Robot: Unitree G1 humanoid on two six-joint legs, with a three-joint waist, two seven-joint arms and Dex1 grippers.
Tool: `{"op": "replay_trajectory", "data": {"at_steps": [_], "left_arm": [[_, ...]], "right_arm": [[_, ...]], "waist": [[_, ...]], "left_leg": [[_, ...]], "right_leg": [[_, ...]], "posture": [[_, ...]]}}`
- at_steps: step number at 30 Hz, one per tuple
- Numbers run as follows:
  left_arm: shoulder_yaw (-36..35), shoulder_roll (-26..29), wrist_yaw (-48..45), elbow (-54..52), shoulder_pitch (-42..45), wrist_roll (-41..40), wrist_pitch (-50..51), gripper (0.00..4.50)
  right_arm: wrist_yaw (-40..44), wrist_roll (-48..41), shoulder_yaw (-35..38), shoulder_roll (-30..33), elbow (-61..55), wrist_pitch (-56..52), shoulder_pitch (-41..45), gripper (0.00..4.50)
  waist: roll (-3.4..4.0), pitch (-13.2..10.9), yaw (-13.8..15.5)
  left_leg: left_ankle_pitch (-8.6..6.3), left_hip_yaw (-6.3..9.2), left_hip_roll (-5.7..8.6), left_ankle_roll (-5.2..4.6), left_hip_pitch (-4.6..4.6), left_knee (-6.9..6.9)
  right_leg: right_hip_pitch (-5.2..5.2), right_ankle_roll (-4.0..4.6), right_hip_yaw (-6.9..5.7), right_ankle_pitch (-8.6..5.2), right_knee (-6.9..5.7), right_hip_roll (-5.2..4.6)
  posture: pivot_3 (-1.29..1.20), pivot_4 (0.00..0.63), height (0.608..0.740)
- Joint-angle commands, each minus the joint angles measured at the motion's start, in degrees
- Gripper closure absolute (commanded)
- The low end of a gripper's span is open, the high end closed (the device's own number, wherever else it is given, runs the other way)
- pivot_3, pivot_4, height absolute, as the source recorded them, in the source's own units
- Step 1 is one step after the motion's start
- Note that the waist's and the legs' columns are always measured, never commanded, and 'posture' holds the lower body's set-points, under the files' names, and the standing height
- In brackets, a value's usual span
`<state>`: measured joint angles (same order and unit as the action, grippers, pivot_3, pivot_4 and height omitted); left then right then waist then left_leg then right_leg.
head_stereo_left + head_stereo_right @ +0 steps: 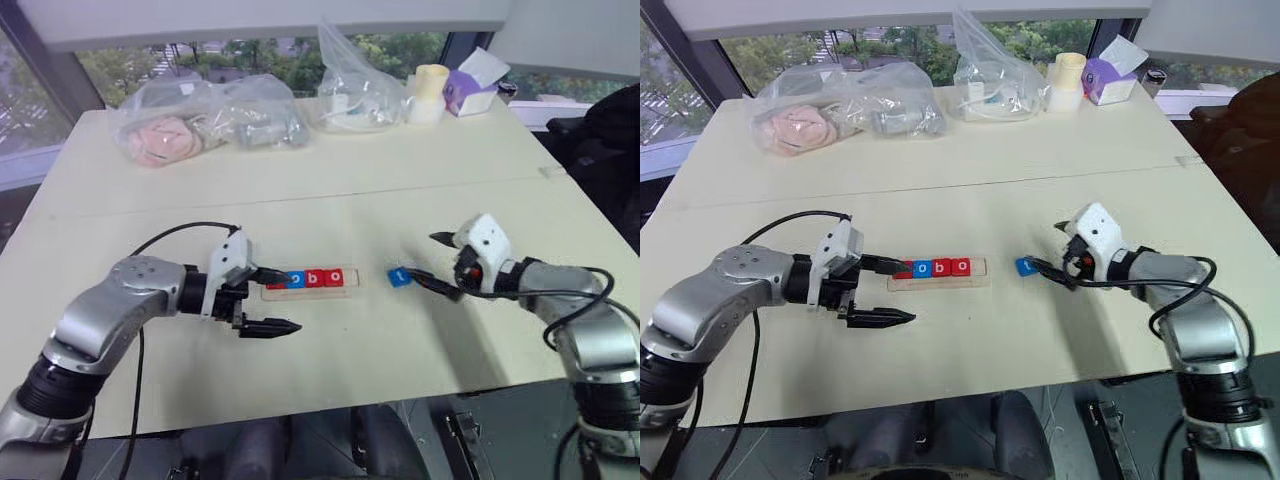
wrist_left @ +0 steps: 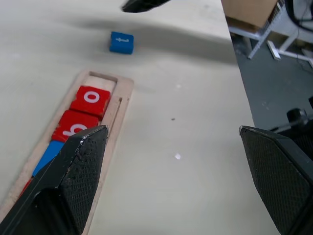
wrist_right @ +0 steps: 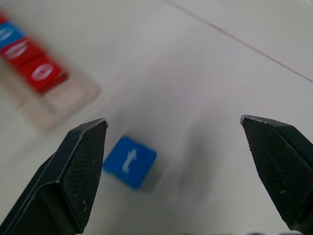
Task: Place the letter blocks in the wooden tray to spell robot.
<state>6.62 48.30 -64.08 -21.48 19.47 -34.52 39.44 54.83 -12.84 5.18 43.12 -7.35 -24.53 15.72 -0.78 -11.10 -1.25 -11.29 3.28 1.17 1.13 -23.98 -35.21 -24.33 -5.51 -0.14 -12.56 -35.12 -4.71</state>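
Observation:
The wooden tray [image 1: 350, 290] lies mid-table. In it sit a blue o [image 1: 297, 279], a red b [image 1: 315, 278] and a red o [image 1: 334, 277]. A red block at the tray's left end is partly hidden behind a finger. The tray's right end slot is bare. A blue t block [image 1: 399, 276] lies flat on the table just right of the tray, also seen as the t block [image 3: 129, 161]. My left gripper [image 1: 280, 300] is open at the tray's left end, holding nothing. My right gripper [image 1: 437, 262] is open just right of the t block, off the table, holding nothing.
Clear plastic bags [image 1: 210, 120] with soft items, another bag [image 1: 355, 95], a pale roll [image 1: 430, 92] and a purple tissue box [image 1: 470, 88] line the table's far edge. A dark chair [image 1: 610, 140] stands at the right. The near table edge [image 1: 330, 400] is close below the grippers.

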Motion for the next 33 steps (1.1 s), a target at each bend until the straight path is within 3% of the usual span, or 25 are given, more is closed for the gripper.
{"op": "replay_trajectory", "data": {"at_steps": [1, 6, 14, 17, 20, 22, 33], "left_arm": [[-4.83, 3.66, -2.16, -3.82, -1.73, -2.44, 0.47, 0.00], [-7.14, 3.82, 0.74, -4.72, -3.10, -2.00, 0.15, 0.00], [-9.79, 3.83, 4.83, -8.97, -7.58, -4.17, 2.75, 0.00], [-10.02, 3.85, 5.62, -9.45, -8.06, -4.50, 3.00, 0.00], [-10.21, 4.12, 6.11, -9.71, -8.69, -4.54, 3.07, 0.00], [-10.53, 4.37, 6.36, -9.90, -9.21, -4.57, 3.13, 0.00], [-11.68, 4.85, 6.92, -9.39, -9.39, -4.66, 3.39, 0.00]], "right_arm": [[12.02, 1.23, -2.84, 4.51, 12.14, 14.62, 4.80, 0.03], [20.76, 4.79, -9.32, 4.58, 27.08, 25.69, 12.25, 0.03], [26.46, 9.01, -15.95, -2.39, 44.69, 37.16, 23.86, 0.03], [28.81, 9.70, -16.90, -3.77, 49.68, 40.59, 26.33, 0.82], [29.94, 9.98, -17.20, -4.51, 52.49, 41.96, 27.71, 2.43], [30.64, 9.86, -17.22, -4.29, 52.27, 40.75, 27.87, 3.23], [27.12, 3.76, -15.78, -6.47, 28.66, 15.16, 27.11, 3.33]], "waist": [[0.01, -0.01, 0.09], [0.00, -0.02, 0.30], [-0.01, -0.04, 0.11], [-0.01, -0.04, 0.41], [-0.01, -0.04, 0.50], [-0.01, -0.04, 0.44], [0.01, -0.04, 0.34]], "left_leg": [[0.00, -0.01, -0.01, 0.00, 0.01, 0.02], [0.00, 0.00, -0.04, 0.00, 0.02, 0.03], [0.01, -0.01, -0.01, 0.01, 0.07, 0.01], [0.01, 0.02, -0.01, 0.02, 0.09, 0.03], [0.02, 0.02, 0.02, 0.03, 0.07, -0.02], [0.02, 0.02, 0.02, 0.03, 0.10, -0.03], [0.01, 0.06, -0.01, 0.04, 0.15, 0.04]], "right_leg": [[0.00, 0.01, 0.00, 0.00, 0.00, 0.00], [-0.01, 0.09, 0.00, 0.05, -0.01, 0.03], [0.02, 0.19, 0.04, 0.13, -0.08, 0.02], [0.01, 0.20, 0.04, 0.13, -0.11, 0.05], [0.07, 0.20, 0.04, 0.13, -0.09, 0.02], [0.11, 0.20, 0.04, 0.13, -0.09, 0.02], [0.07, 0.21, 0.04, 0.13, -0.14, 0.03]], "posture": [[0.00, 0.150, 0.740], [0.00, 0.150, 0.740], [0.00, 0.150, 0.740], [0.00, 0.150, 0.740], [0.00, 0.150, 0.740], [0.00, 0.150, 0.740], [0.00, 0.150, 0.740]]}}
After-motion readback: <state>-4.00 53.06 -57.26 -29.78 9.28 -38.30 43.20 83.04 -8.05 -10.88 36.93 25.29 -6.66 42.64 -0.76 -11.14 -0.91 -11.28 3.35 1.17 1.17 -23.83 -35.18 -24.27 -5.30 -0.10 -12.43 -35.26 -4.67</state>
